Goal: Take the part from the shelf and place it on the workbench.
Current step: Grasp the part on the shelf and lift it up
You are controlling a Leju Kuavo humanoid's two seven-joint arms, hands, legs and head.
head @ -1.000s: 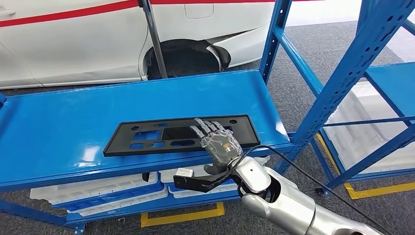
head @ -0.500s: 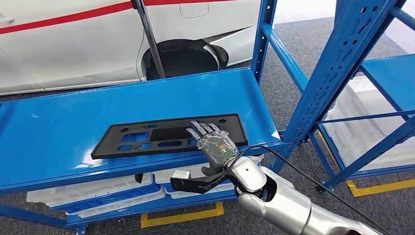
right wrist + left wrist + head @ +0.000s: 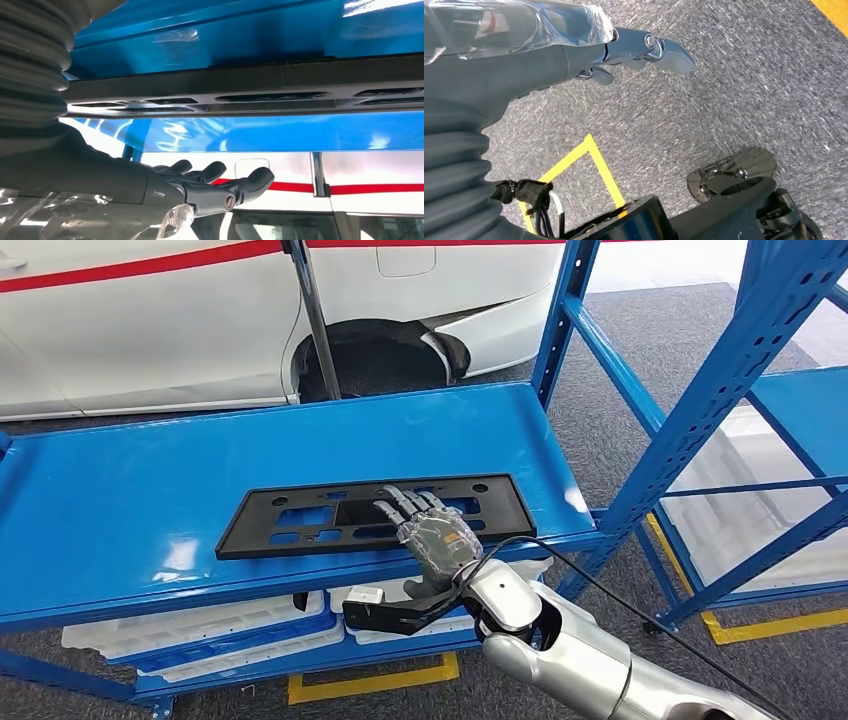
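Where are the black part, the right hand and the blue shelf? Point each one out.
black part (image 3: 300,523): head view, on its flat left half.
right hand (image 3: 436,535): head view, on the back of the hand.
blue shelf (image 3: 130,490): head view, on its bare top surface.

Silver arm (image 3: 590,665), plastic-wrapped grey hand (image 3: 435,540), black cable (image 3: 640,605)

bright, even light | glare on blue shelf (image 3: 180,555) | sharp focus

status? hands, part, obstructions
Right hand open, fingers over black part. Part flat on blue shelf. Left hand empty, hanging. Nothing blocking.
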